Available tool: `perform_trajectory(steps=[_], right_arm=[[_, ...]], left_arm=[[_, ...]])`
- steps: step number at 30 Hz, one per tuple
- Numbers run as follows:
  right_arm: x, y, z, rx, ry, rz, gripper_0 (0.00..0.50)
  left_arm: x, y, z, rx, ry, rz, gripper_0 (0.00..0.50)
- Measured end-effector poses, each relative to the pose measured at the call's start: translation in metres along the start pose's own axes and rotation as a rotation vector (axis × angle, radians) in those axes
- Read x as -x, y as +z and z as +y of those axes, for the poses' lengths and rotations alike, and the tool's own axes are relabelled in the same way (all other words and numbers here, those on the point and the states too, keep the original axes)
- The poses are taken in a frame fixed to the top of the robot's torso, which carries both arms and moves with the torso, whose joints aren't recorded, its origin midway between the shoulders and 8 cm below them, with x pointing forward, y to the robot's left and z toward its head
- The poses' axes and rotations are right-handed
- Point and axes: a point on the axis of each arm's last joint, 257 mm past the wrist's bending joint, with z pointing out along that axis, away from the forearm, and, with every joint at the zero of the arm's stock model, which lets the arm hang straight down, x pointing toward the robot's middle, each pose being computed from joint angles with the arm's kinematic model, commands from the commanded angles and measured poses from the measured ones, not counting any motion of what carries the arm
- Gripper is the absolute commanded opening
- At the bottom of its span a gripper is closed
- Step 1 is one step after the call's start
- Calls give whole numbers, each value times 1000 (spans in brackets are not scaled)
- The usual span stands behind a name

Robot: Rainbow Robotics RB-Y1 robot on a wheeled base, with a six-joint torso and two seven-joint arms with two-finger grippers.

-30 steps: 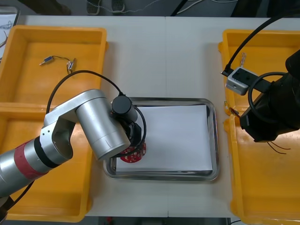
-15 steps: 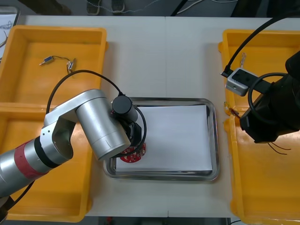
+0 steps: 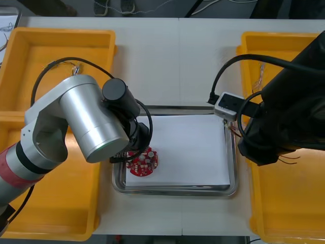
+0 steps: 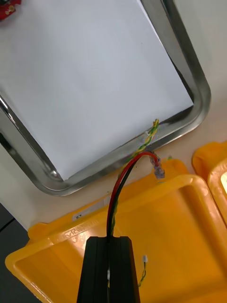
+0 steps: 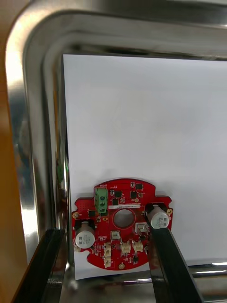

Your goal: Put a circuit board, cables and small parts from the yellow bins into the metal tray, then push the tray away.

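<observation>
A round red circuit board (image 3: 143, 161) lies flat on the white sheet in the near left corner of the metal tray (image 3: 177, 108). My left gripper (image 5: 105, 236) is open just above it. Its fingers (image 5: 49, 265) stand on either side of the circuit board (image 5: 122, 222). My right gripper (image 4: 109, 244) is shut on a red and yellow cable (image 4: 124, 182) that also has a black strand. The cable's free end hangs over the tray's rim (image 4: 198, 80) next to the right-hand yellow bin (image 4: 156, 222). In the front view a bit of the cable (image 3: 232, 131) shows at the tray's right edge.
Two yellow bins (image 3: 56, 203) flank the tray on the left and two (image 3: 289, 203) on the right. A thin wire lies in the far right bin. The right arm's bulk covers much of the right bins. Bare table lies beyond the tray.
My left arm has drawn back and up, uncovering the circuit board in the tray. My right arm has swung left with the cable, from over the right bins to the tray's right edge.
</observation>
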Motion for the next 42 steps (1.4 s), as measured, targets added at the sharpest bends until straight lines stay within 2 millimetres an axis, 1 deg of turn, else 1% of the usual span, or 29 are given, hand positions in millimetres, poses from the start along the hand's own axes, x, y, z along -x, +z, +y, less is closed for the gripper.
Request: perform_trajectory(steps=[4,9,12,14,19,23,26,29,33,36,42], right_arm=[[17,8,15,26,-35,-21,0],[46,21,35,81,-57,-74,0],[59,29,41,80,-72,-100,0],[65,34,40,61,-105,-112,0],[66,50,44,65,-266,-103,0],[61,64,45,80,-304,-69,0],[62,74,47,91,-339,-52,0],[67,83,49,97,-384,-45,0],[74,99,53,93,-386,-28,0],[76,113,55,74,-392,-6,0],[69,138,62,82,-392,31,0]], left_arm=[[5,-12,11,0,-22,12,500],[17,-30,32,13,-63,19,500],[26,-40,44,14,-94,19,500],[31,-47,53,20,-115,22,500],[48,-66,79,33,-180,10,500],[67,-81,91,10,-215,-25,500],[75,-87,104,7,-197,-44,500],[76,-88,117,17,-141,-47,500],[73,-88,138,32,-86,-41,500],[69,-88,155,41,-105,-35,500],[67,-90,188,54,-192,-30,500]])
